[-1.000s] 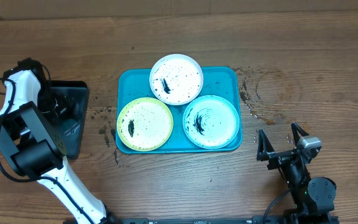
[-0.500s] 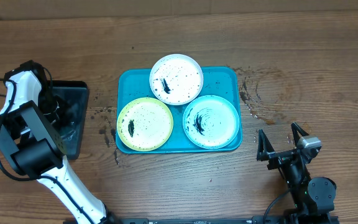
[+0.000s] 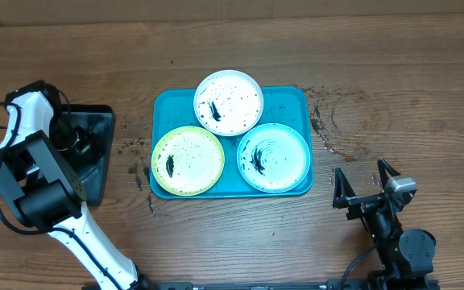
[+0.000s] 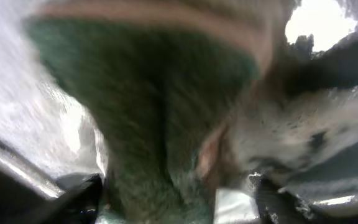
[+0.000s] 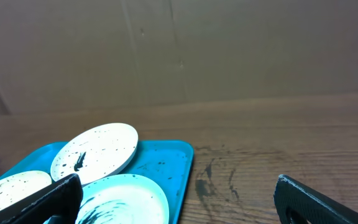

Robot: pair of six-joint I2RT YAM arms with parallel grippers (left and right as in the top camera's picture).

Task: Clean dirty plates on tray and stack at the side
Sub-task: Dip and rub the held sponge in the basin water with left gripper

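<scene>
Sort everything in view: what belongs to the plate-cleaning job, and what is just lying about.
Job: white plate, yellow-green plate, mint plate, turquoise tray; probably the blurred green pad in the left wrist view.
Lying about: black tray, dark specks on the wood.

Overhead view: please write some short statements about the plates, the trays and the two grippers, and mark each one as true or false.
1. The white plate, the yellow-green plate and the mint plate all lie on the turquoise tray. True.
2. The three plates are stacked in one pile. False: they lie side by side.
3. The right gripper is open and holds nothing. True.
4. The white plate is clean. False: it has a black smear and specks.
5. The left gripper is above the turquoise tray. False: it is at the black tray, to the left of it.
</scene>
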